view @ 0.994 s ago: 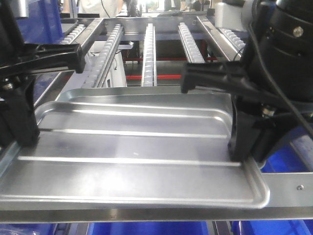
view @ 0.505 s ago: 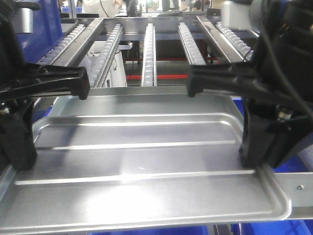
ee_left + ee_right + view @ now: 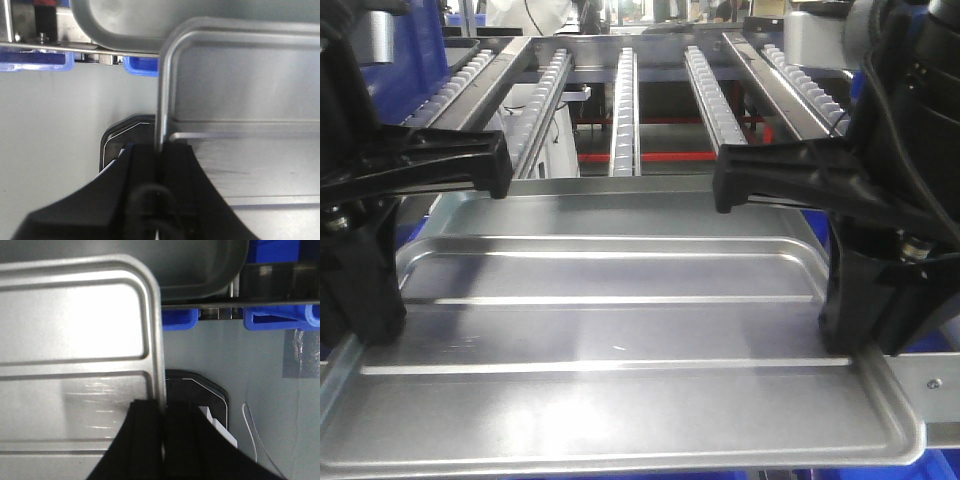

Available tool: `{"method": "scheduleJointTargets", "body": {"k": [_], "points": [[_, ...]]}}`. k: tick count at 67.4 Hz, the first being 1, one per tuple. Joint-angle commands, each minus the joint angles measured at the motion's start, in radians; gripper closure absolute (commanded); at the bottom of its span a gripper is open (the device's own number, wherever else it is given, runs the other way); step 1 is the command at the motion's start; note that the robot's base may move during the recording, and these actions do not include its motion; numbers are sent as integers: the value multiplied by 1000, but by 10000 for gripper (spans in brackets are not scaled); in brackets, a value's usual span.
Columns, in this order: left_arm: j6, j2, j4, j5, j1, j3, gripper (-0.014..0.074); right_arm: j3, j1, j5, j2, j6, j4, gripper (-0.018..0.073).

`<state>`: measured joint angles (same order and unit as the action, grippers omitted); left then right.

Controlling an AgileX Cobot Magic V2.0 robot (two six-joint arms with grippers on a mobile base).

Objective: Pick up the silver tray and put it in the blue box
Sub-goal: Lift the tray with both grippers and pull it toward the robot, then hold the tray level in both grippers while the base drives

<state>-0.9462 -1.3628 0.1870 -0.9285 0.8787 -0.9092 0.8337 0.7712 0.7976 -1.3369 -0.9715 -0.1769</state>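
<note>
**Silver tray** [image 3: 620,330]: hanging level between both arms, just in front of the roller rack [image 3: 625,90].
**Left gripper** [image 3: 160,155]: pinching the tray's left rim, jaws nearly closed.
**Right gripper** [image 3: 164,415]: pinching the right rim likewise.
**Blue box** [image 3: 277,320]: showing only as blue rims beyond the tray.
**Risk:** the smooth sloped rim slipping from either thin pinch, or uneven arm travel twisting the tray and dropping it.

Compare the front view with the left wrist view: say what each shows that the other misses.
Only the front view shows the right tool and the roller rails behind. Only the left wrist view shows the left tool with a finger each side of the rim of the silver tray, and grey floor beneath. Both show that tray and the left tool.
</note>
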Motion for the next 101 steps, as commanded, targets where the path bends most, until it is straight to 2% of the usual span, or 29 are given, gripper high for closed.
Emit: {"method": "scheduleJointTargets", "body": {"k": [1,101], "points": [[1,32,16,-3,9,-24,697,23,1,-28,34,-5,-32,509],[1,32,16,-7,9,-24,697,23,0,-28,34,-5,-32,509]]}}
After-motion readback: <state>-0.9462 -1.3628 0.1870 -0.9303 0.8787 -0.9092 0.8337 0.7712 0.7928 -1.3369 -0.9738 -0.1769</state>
